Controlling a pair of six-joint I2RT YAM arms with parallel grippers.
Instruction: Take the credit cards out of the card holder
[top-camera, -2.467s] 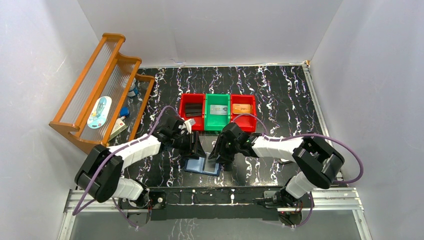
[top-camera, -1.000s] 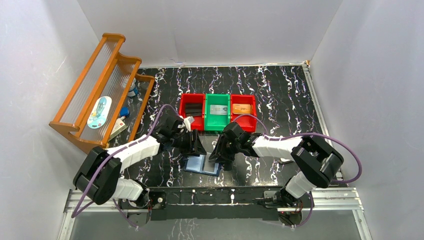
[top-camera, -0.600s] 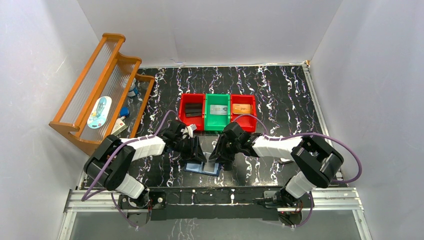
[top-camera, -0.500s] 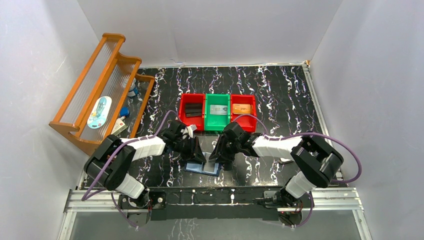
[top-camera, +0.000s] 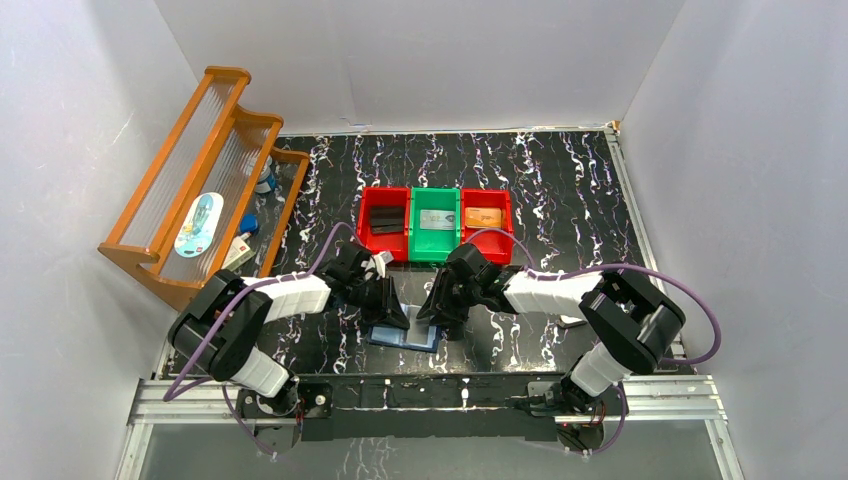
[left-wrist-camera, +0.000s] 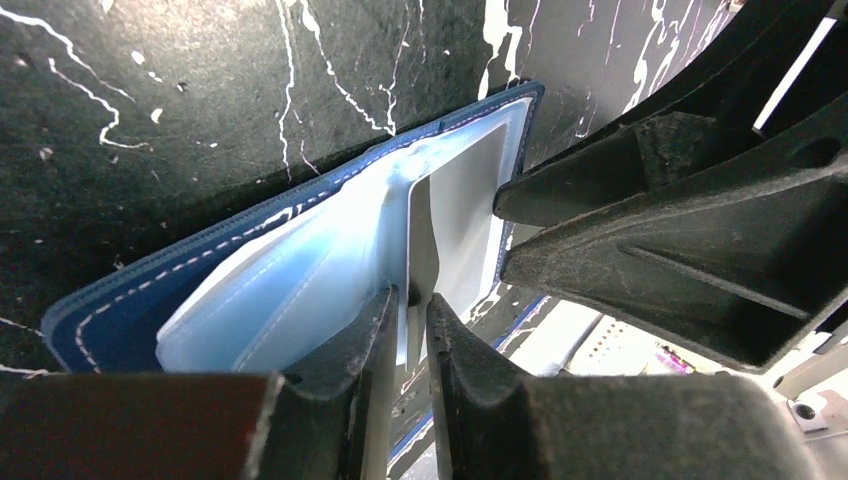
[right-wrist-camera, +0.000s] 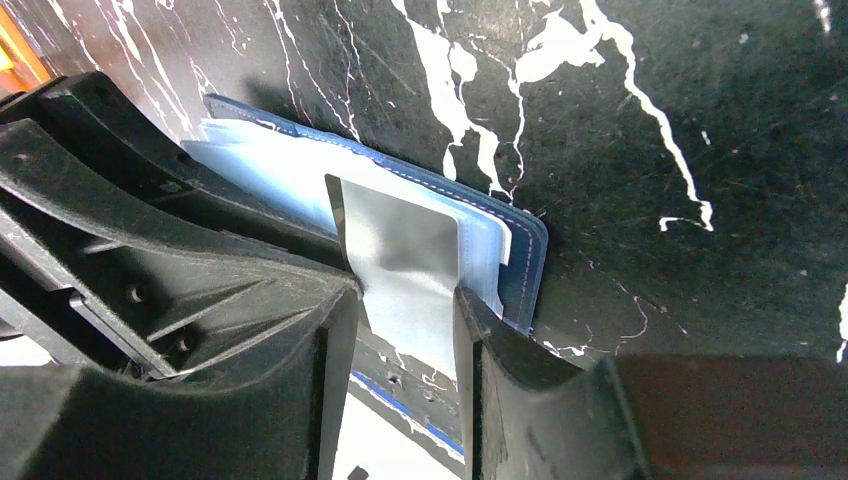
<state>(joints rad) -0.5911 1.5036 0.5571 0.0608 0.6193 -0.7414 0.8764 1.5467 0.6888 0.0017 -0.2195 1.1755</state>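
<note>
Three plastic bins (top-camera: 410, 240) behind. Navy stitched card holder (left-wrist-camera: 110, 305) on marbled bench (top-camera: 560, 190). Left hand (left-wrist-camera: 408, 298): pinching thin grey card (right-wrist-camera: 405, 250). Right hand (right-wrist-camera: 402, 295): spread, astride it.

— How's our L arm (top-camera: 290, 295) sitting?
— Stretched fwd & inward, wrist tipped down. L gripper (left-wrist-camera: 408, 297) jaws nearly together, pinching a thin grey card (right-wrist-camera: 400, 240) edge-on.
— Our R arm (top-camera: 545, 290)?
— Angled in toward L, tips down. R gripper (right-wrist-camera: 405, 292) jaws apart, either side of it.

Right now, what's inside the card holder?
In the card holder: pale clear sleeves and one grey card standing up out of them, between the left claw and right claw. Whether more cards remain is hidden by sleeves and claws.
</note>
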